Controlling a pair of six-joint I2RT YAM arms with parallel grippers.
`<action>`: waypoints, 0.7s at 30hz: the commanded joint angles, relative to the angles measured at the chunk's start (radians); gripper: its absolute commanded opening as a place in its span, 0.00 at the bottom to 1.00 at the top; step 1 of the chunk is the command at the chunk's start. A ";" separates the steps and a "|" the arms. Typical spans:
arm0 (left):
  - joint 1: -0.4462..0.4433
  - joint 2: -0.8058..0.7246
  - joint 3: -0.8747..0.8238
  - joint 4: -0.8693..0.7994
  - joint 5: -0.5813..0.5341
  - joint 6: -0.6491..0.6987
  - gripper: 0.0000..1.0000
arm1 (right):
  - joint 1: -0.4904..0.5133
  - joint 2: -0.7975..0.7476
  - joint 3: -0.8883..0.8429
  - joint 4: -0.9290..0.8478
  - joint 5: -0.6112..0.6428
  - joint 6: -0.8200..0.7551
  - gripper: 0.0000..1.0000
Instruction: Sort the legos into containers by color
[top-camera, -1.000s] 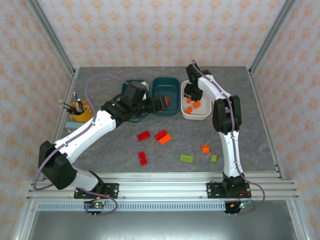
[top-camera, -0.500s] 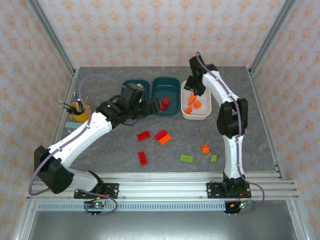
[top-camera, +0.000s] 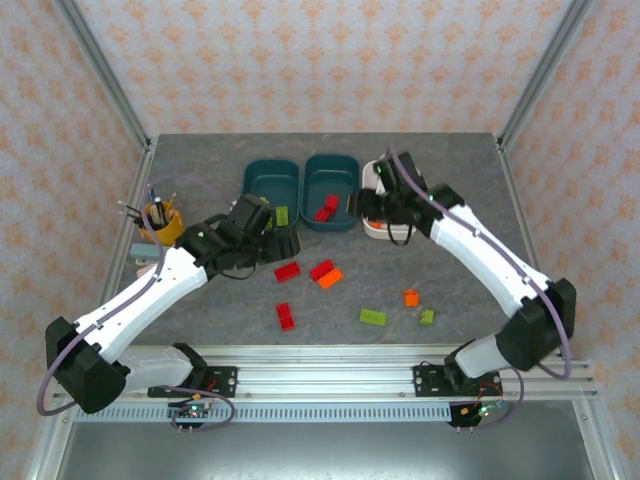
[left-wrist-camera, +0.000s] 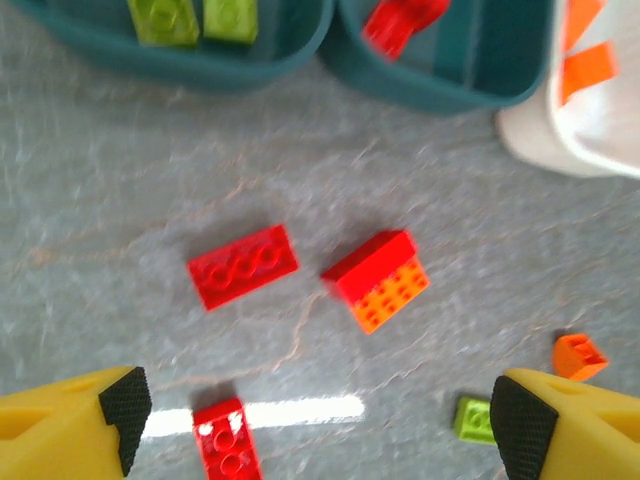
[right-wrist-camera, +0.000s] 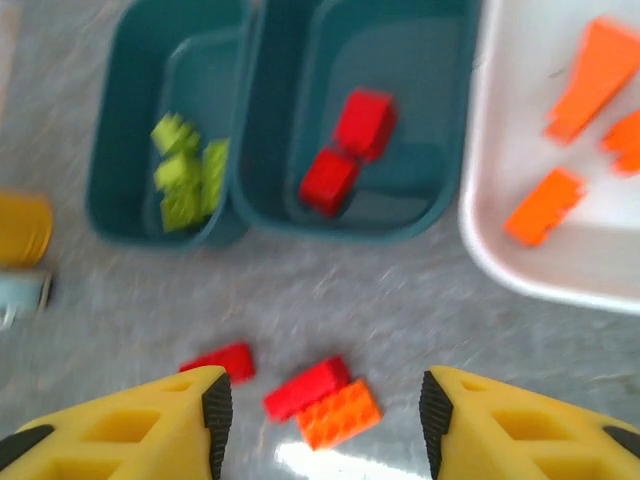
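left gripper (left-wrist-camera: 320, 425) spread, empty; right gripper (right-wrist-camera: 325, 415) likewise | red brick (left-wrist-camera: 243, 266) on table (left-wrist-camera: 90, 200), ahead of left jaws; long axis along their closing line | we judge left arm nearer; wrist turn needed

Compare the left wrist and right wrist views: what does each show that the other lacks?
Left wrist, not right: a third red brick, a lime brick and a small orange piece, all loose. Right wrist, not left: the yellow cup and the trays' far ends. Both: the green-holding teal tray, the red-holding teal tray, the white tray, a loose red brick, a red and orange pair.
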 joint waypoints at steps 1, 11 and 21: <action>-0.038 0.014 -0.080 -0.110 0.012 -0.099 0.89 | 0.092 -0.119 -0.158 0.164 -0.161 -0.089 0.57; -0.193 0.180 -0.204 -0.062 0.028 -0.317 0.83 | 0.281 -0.427 -0.543 0.315 -0.155 -0.077 0.75; -0.259 0.330 -0.202 -0.007 -0.010 -0.419 0.63 | 0.282 -0.409 -0.508 0.248 -0.161 -0.110 0.73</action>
